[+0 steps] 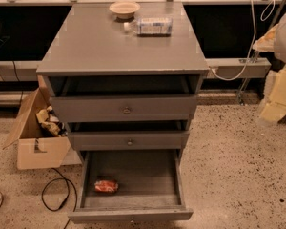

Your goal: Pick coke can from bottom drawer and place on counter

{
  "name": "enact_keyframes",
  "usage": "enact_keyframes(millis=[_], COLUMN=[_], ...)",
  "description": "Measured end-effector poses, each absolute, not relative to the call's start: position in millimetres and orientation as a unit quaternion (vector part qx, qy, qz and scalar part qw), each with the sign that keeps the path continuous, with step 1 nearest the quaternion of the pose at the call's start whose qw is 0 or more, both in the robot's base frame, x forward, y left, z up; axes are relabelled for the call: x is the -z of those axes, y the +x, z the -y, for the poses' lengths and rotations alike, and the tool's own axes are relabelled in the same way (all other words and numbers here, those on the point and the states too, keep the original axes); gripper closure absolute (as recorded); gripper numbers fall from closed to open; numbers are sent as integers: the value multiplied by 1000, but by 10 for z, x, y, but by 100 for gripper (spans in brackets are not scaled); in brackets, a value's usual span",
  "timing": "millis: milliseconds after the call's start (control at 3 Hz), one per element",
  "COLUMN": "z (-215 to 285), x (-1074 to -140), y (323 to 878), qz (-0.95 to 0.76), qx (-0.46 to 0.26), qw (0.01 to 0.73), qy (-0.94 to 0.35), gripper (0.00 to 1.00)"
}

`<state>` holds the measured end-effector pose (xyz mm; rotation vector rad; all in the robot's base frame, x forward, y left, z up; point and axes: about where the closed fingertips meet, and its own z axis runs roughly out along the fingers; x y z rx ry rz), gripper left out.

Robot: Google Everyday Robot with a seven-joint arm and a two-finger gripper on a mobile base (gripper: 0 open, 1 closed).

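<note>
The coke can (106,186) is red and lies on its side in the open bottom drawer (133,202), near its front left. The two upper drawers with round knobs stand slightly open above it. The counter (105,46) is the grey cabinet top. My gripper (278,93) shows as a blurred white and pale-yellow shape at the right edge of the view, level with the upper drawers. It is well to the right of the cabinet and far from the can, and it holds nothing that I can see.
A tan bowl (124,8) and a clear plastic bottle (150,26) lying on its side sit at the back of the counter. An open cardboard box (35,137) stands left of the cabinet. A black cable (57,194) loops on the speckled floor.
</note>
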<state>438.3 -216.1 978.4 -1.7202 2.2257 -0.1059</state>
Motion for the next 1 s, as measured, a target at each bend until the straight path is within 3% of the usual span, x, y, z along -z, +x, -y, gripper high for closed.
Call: enact_keyframes(millis=[333,1000], z=[2160,1398], x=[-9783,-8649], y=[4383,4658], qz=[-780,-772], qx=[37,-93], qw=[163,210], qy=[-603,-593], gripper=[0,0])
